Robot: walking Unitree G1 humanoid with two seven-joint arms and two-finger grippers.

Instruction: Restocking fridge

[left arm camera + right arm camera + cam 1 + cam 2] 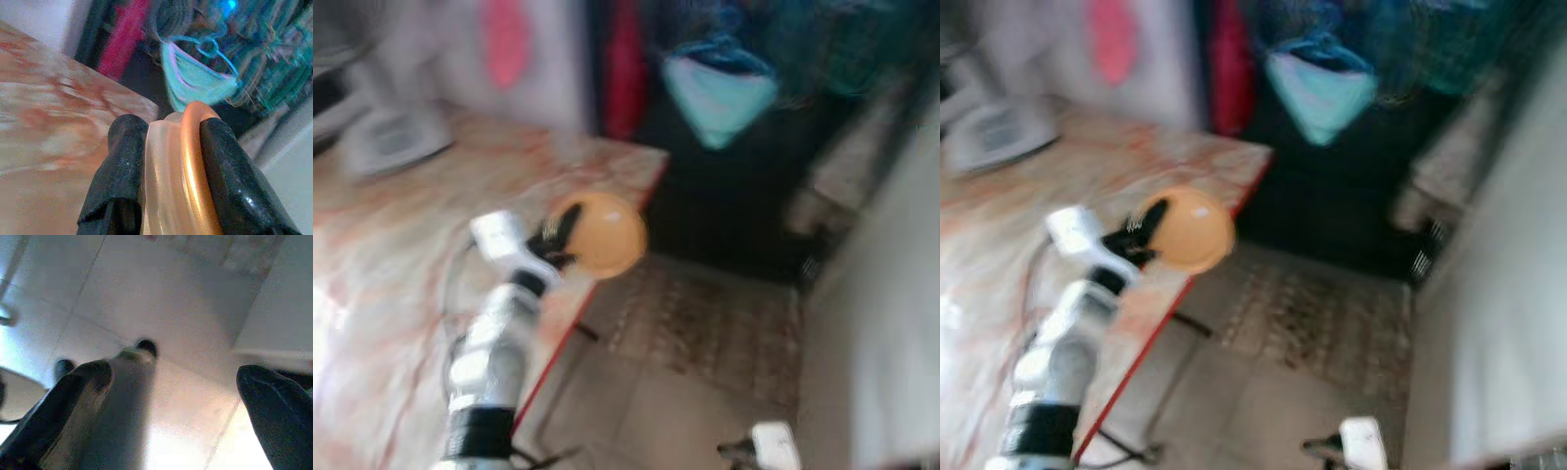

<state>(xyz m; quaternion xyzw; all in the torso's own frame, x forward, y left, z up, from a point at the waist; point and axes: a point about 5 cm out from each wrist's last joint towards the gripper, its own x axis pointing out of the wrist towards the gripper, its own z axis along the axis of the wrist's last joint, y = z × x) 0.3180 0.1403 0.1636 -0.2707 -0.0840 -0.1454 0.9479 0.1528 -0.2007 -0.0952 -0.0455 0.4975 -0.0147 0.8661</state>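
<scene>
Right gripper (171,396), fingers spread wide, hangs low over bare pale floor tiles (146,289). Left gripper (558,240) clamps a round orange-lidded plastic tub across its thickness, held edge-on past the red-edged marble-patterned table (401,245). Beyond: patterned floor mat (705,323), turquoise hanging bag (720,93).

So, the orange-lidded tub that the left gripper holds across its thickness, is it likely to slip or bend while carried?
The orange-lidded tub looks like thin, glossy plastic, so probably light but slippery. The left gripper pinches the whole tub between its fingers, lid to base, so it may swing or pivot. The tub seems to keep its shape under the pinch, suggesting it is fairly stiff.
</scene>
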